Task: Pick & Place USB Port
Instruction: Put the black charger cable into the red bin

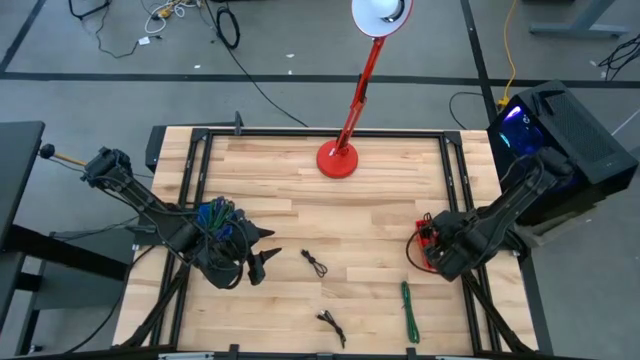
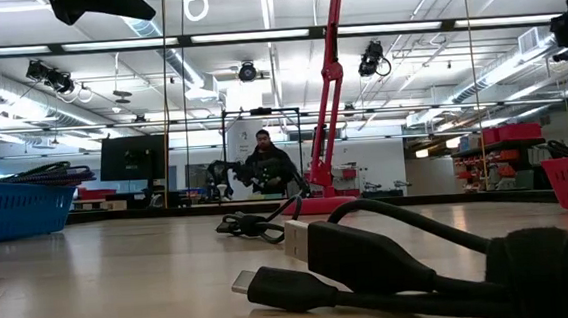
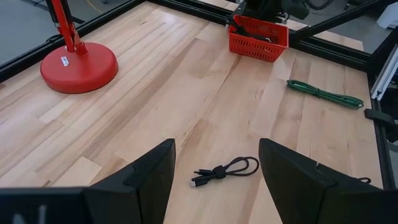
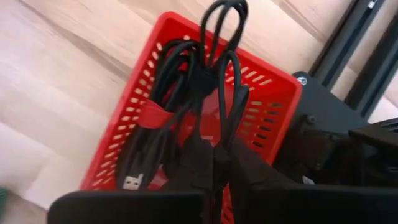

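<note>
One coiled black cable [image 4: 214,93] | right gripper [image 4: 214,165] clamped | hanging lengthwise over red basket [image 4: 261,93]

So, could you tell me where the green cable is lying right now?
In the high view the green cable lies on the table's right near edge, apart from the red basket and right of a small black cable.

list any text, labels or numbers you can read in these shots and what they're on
None can be read.
White sticker on the red lamp base: print too small to read.
Round mark on the black bracket beside the red basket: blurred, unreadable.
Cables, green cable and blue basket: no visible lettering.
</note>
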